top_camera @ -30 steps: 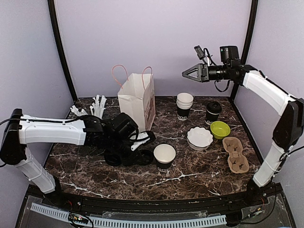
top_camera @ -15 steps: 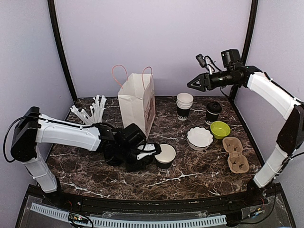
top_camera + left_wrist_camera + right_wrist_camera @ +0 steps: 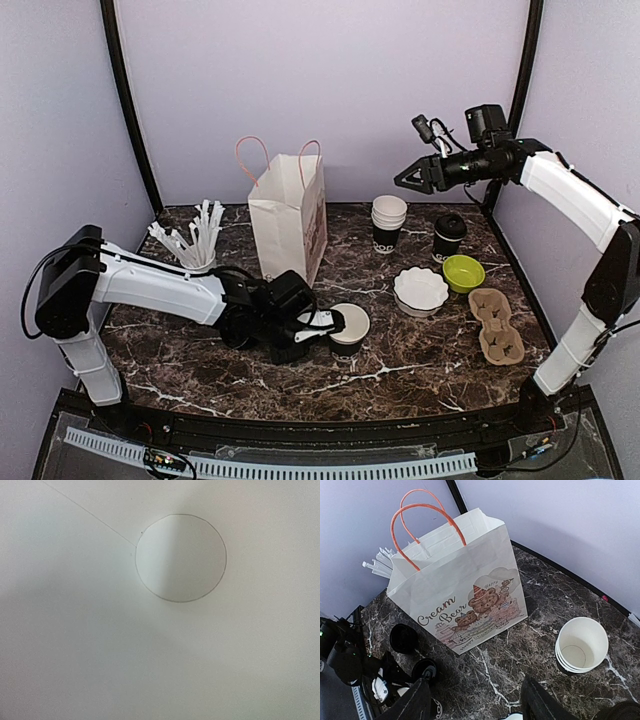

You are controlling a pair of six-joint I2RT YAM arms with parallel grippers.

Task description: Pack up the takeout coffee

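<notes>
Nothing looks packed: the 1 lidded takeout coffee (image 3: 449, 237) stands far right, outside the paper bag (image 3: 290, 215). My right gripper (image 3: 405, 178) hangs high, spread and empty. My left gripper (image 3: 322, 324) meets a lidless cup (image 3: 348, 327); I cannot tell its grip.

Paper bag (image 3: 465, 580), stacked cups (image 3: 581, 644) beyond parted fingers (image 3: 412, 702)
</notes>
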